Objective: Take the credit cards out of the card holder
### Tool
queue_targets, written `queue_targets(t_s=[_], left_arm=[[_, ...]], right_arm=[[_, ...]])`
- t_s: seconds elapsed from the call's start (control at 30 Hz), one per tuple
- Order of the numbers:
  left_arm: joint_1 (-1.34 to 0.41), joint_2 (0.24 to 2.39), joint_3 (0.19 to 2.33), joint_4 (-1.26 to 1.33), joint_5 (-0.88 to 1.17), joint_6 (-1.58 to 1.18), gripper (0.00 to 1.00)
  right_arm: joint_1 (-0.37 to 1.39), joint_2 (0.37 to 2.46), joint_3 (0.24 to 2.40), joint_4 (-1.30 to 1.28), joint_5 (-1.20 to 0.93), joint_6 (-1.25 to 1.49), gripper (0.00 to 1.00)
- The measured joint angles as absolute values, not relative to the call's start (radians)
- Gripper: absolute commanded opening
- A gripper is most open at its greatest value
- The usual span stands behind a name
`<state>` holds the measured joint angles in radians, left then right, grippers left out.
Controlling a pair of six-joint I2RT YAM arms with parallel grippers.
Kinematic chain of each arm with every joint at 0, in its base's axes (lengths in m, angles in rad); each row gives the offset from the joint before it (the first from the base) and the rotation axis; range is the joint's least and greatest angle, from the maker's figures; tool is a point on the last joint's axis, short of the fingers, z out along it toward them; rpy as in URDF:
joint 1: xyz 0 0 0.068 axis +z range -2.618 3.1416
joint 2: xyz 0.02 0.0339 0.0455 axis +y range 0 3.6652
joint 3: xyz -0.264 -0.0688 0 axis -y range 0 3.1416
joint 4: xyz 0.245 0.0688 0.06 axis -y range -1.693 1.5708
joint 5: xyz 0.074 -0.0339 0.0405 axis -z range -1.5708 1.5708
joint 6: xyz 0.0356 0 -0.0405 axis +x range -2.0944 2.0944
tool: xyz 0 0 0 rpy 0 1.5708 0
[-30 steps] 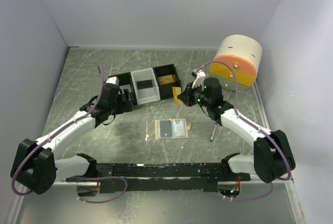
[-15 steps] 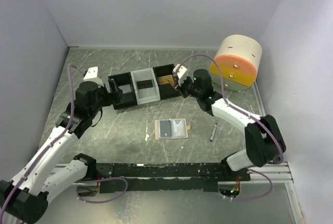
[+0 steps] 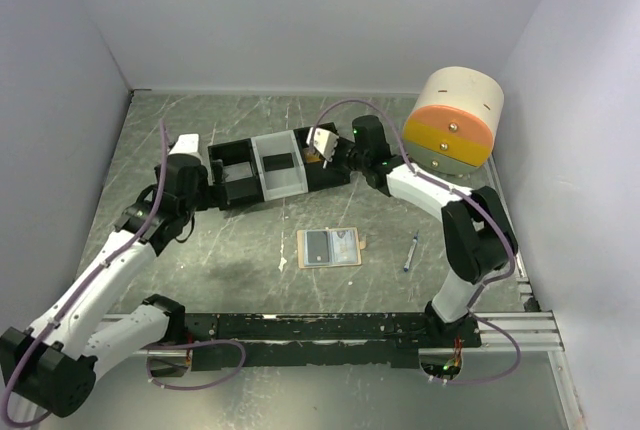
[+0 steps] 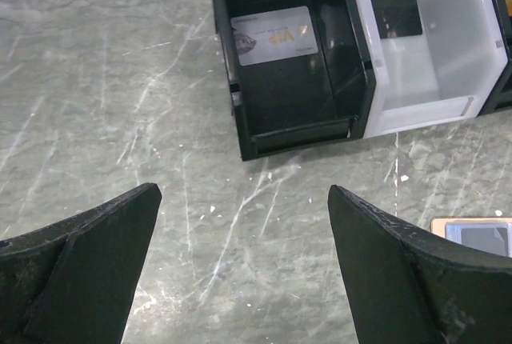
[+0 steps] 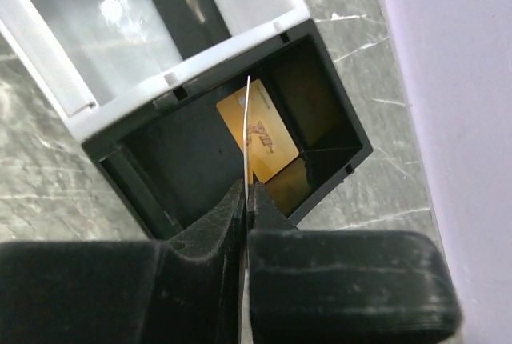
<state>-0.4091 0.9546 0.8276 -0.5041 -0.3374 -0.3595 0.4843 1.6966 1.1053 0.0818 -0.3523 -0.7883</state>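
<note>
The right end effector [image 5: 246,192] is clenched on 1 credit card [image 5: 249,120], held edge-on over the tray's end black compartment [image 5: 336,120], where a gold card [image 5: 272,146] lies. This looks like the drop-off step, and the next move is a release. The left end effector [image 4: 242,200] hangs released. The card holder [image 3: 328,248] lies open on the tabletop [image 3: 240,270] between the arms, long axis left-right, snap tab rightward.

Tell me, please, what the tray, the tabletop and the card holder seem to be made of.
The tray looks like moulded plastic: matte black outer bins, a glossier white middle one showing glare. The tabletop looks like polished grey-green stone or a stone-look laminate, given its pale veins; I cannot tell which. The card holder seems tan leather or imitation, too small to judge.
</note>
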Motion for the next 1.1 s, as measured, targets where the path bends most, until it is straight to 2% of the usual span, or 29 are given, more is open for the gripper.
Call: queue_targets(t_s=[0.23,0.57,1.1], left_arm=[[-0.409,0.878,0.81,-0.517,-0.388,-0.37,0.97],[-0.409,0.883,0.81,-0.526,-0.397,-0.371,0.95],[-0.409,0.892,0.81,-0.531,-0.397,-0.371,0.95]], right_arm=[[0.484,1.741,1.095,0.08,-0.352,-0.914,0.0],[0.527,1.667,0.881,0.294,-0.341,-1.037,0.0],[0.527,1.859,1.103,0.257,-0.194,-1.077,0.0]])
